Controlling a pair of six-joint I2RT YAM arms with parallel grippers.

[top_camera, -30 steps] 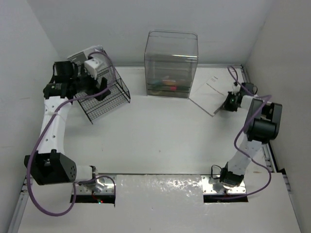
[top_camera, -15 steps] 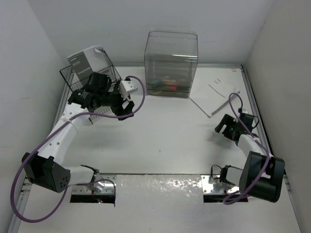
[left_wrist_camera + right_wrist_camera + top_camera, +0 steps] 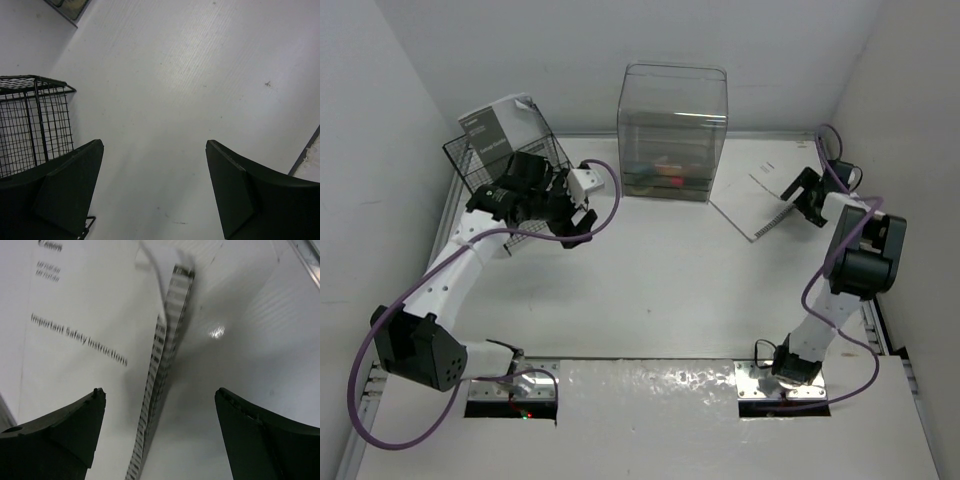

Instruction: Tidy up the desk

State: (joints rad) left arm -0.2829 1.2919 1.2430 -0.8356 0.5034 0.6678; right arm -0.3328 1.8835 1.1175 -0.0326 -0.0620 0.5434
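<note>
1. The wire basket (image 3: 515,185) is standing at the far left of the desk (image 3: 650,290), with a grey booklet (image 3: 492,125) leaning in its back.
2. The left gripper (image 3: 578,218) is hovering just beside the basket's right side. Its fingers (image 3: 65,195) are spreading wide over bare desk, holding nothing. A careless swing could be catching the wire and tipping the basket, spilling the booklet.
3. The desk itself is filling the middle of the overhead view, running from the arm bases to the back wall.
4. A clear box (image 3: 672,130) is sitting at the back centre; small coloured things are lying inside, too blurred to name.
5. A safety leaflet (image 3: 75,340) is lying flat to the right of the box, one page edge curling up.
6. The right gripper (image 3: 798,195) is hanging over the leaflet's right edge, fingers (image 3: 265,435) parted and gripping nothing. Closing too high could be catching only the loose page and creasing it; pushing down could be sliding the leaflet away.
</note>
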